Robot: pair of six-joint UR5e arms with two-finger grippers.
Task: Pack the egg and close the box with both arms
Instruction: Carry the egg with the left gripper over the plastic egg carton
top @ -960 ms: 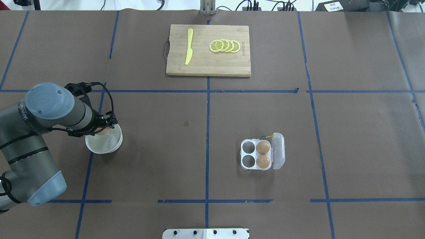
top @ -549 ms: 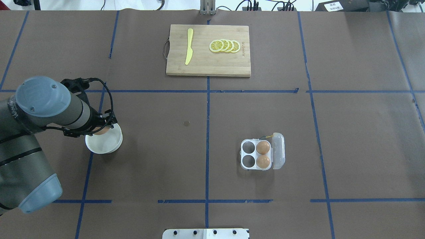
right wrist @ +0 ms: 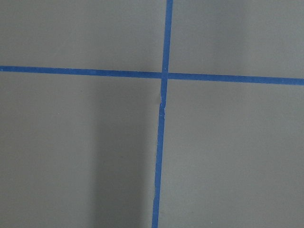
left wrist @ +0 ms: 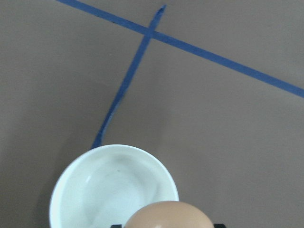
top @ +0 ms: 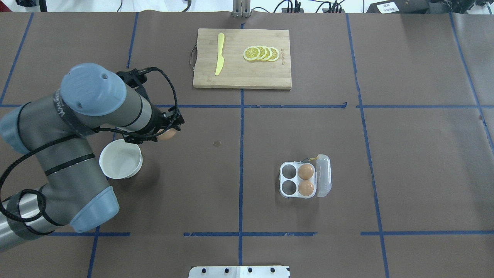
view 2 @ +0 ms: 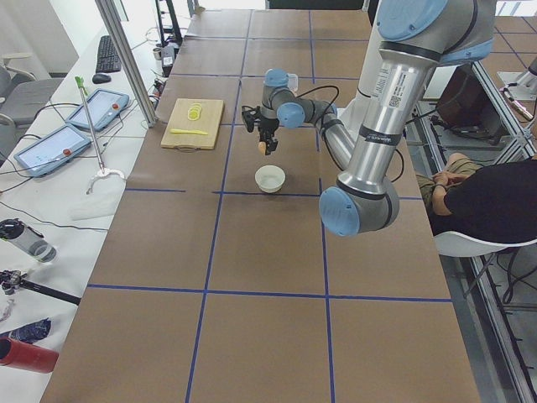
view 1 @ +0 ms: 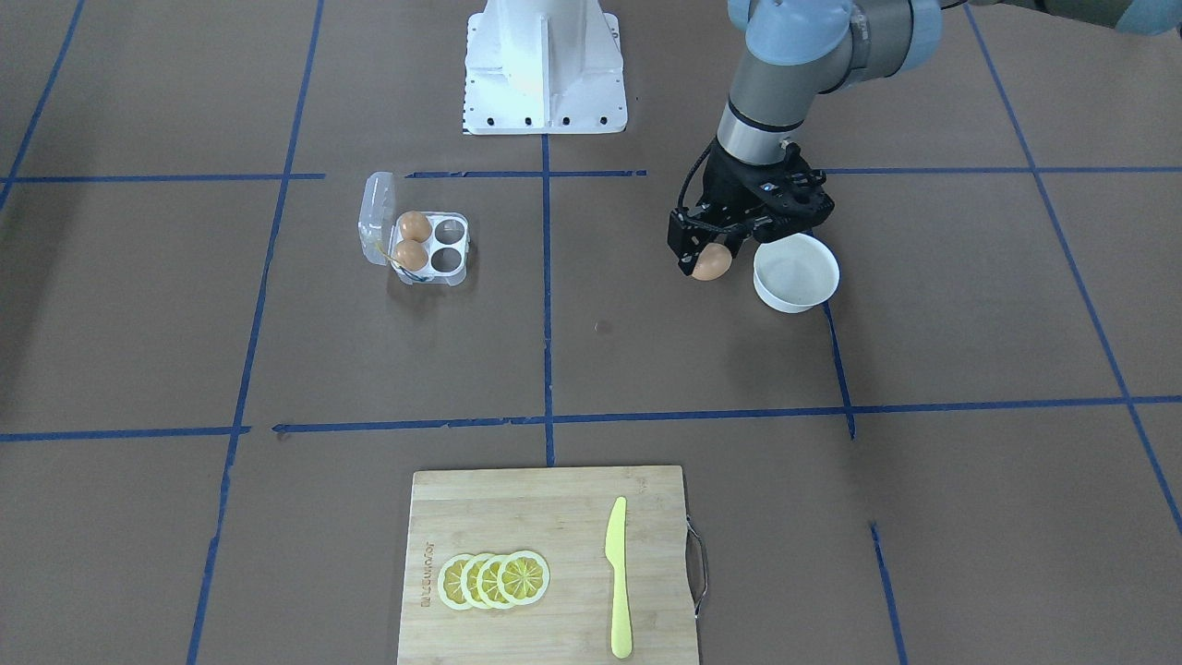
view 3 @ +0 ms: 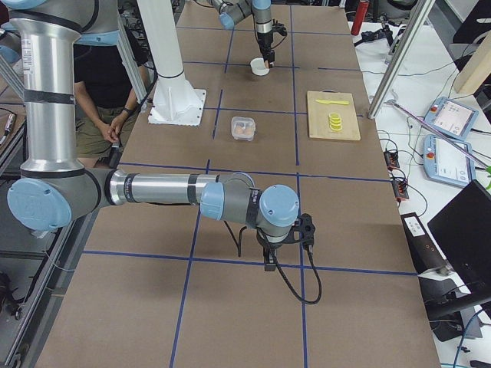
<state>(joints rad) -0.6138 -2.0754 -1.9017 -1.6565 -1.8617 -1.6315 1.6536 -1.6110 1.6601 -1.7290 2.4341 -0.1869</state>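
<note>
While the egg (view 1: pixel 711 266) is being carried rather than resting anywhere, the left end effector (view 1: pixel 709 260) is clamping it between its black fingers, pointing straight down so the egg is hanging beneath the wrist. It is hovering above the bare table (view 1: pixel 923 323), just beside the white bowl (view 1: pixel 796 294) on the side nearer the box (view 1: pixel 450 261). The bowl is sitting empty, which suggests the egg came from it. Seen from the left wrist, the egg is filling the bottom edge of the view with the bowl's rim just behind it.

The box is lying well apart from the egg, across the table's middle line. Its lid (view 1: pixel 375 214) is standing open on the side away from the left arm. Two other eggs (view 1: pixel 414 225) are sitting in the cells next to the lid, so the two empty cells (view 1: pixel 451 233) are facing the incoming arm. That is probably leaving a free way in for the carried egg.

The right arm is waiting low over the table near its own end, far from the box; whether the right end effector (view 3: pixel 269 264) is open or closed I cannot tell. It is likely being kept back for the lid closing.
</note>
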